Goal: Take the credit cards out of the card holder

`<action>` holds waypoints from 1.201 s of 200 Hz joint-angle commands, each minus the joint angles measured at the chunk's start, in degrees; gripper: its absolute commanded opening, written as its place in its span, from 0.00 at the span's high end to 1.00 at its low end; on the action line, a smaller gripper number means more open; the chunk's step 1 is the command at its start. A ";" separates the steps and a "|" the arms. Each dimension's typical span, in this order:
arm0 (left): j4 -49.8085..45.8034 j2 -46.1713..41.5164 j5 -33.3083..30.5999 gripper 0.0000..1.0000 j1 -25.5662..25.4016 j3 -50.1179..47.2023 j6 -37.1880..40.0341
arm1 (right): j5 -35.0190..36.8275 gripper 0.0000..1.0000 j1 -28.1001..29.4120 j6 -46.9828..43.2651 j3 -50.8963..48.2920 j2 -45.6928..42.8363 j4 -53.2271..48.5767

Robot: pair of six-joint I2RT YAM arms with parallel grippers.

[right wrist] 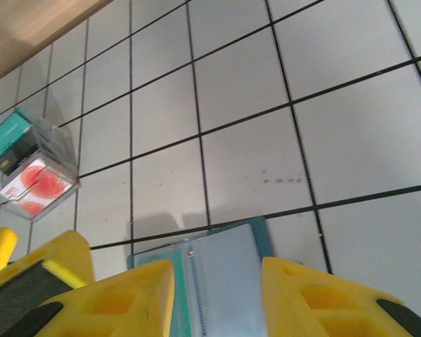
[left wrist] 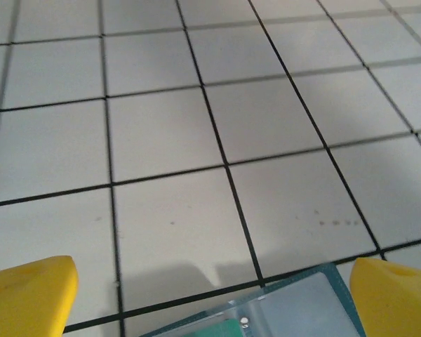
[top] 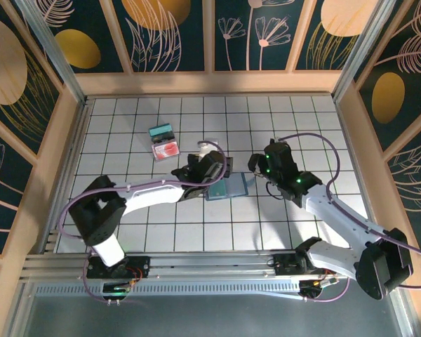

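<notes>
The left arm reaches from the lower left of the overhead frame up toward centre, elbow bent, its left gripper (top: 210, 170) spread wide just above the holder's (top: 228, 188) left edge, with the card pile (top: 163, 141) well apart in the upper left. The holder lies open and flat on the tiled floor (top: 147, 225) at centre, a teal card (left wrist: 212, 328) showing in one pocket. From the lower right, the right arm folds back up toward centre, its right gripper (top: 258, 165) part-spread at the holder's right edge, clamping nothing.
</notes>
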 commanded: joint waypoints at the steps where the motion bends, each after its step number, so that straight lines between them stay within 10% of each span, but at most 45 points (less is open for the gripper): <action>1: -3.33 -2.86 -0.68 0.01 2.55 -5.34 -7.19 | -7.32 0.62 -0.37 -1.95 -1.17 2.42 5.79; 68: -5.14 -2.94 3.20 0.01 3.79 -12.51 -9.94 | -27.85 0.70 -0.07 -3.42 0.08 17.37 13.43; 240: -3.85 4.24 7.90 0.01 3.84 -12.20 -7.05 | -26.57 0.78 4.50 -5.46 4.23 32.07 9.53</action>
